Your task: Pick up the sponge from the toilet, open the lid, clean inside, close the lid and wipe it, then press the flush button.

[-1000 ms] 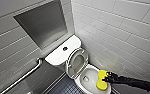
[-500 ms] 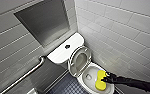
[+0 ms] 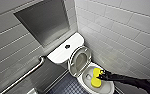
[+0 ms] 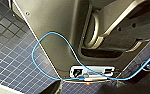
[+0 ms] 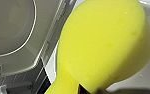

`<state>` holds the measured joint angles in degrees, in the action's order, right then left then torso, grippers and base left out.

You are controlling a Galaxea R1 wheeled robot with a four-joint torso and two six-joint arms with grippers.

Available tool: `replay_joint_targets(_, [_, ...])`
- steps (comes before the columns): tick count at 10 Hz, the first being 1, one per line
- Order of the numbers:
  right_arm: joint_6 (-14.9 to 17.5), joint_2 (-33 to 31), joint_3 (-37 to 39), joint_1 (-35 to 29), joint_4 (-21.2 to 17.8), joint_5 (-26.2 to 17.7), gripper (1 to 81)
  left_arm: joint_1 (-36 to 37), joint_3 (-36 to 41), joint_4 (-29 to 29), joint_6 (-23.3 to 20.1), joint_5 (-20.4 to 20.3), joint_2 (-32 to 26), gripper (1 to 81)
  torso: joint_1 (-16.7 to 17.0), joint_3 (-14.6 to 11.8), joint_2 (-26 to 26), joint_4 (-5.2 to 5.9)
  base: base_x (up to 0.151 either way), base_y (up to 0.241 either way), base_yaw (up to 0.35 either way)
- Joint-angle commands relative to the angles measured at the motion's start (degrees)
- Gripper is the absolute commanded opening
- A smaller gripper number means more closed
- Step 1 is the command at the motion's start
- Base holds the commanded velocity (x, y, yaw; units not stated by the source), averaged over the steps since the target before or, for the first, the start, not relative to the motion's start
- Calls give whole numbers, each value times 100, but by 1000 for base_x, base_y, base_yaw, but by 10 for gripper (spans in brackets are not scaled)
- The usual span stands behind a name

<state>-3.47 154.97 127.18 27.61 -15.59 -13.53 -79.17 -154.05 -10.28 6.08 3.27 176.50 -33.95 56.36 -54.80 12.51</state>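
Sponge (image 3: 96,80) held over the open bowl

Right gripper (image 3: 102,75) has its jaws pinching the yellow sponge at its narrowed middle, just over the bowl of the toilet (image 3: 108,88). The lid (image 3: 80,60) stands raised against the cistern, whose top bears the flush button (image 3: 67,46).

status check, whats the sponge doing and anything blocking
Right gripper shut on the sponge, pinched mid-length. Sponge over the open toilet bowl. Lid raised, tilted back toward the cistern; nothing seen blocking the bowl.
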Motion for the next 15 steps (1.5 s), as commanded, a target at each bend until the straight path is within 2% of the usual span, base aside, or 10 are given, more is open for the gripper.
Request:
replay_joint_targets(1, [14, -51, -203, -752, 21, -308, 10, -183, -2, 87, -2, 509, -44, 811, 0, 0, 0, 0, 0, 0, 0])
replay_joint_targets(4, [22, -69, -213, -735, 21, -308, 10, -192, 15, 79, -2, 508, -44, 811, 0, 0, 0, 0, 0, 0, 0])
replay_joint_targets(11, [22, 28, -178, -576, 74, -282, 10, -192, 24, 78, -2, 508, -26, 811, 2, 2, 2, 0, 65, 0, 0])
replay_joint_targets(13, [22, 125, -134, -638, 74, -167, 10, -201, 24, 78, -2, 508, -26, 811, -4, 4, 6, 0, 0, 0, 0])
replay_joint_targets(15, [-4, 388, 191, -568, 74, 253, 10, -236, -2, 87, -2, 517, -35, 811, -4, 4, 6, 0, 0, 0, 0])
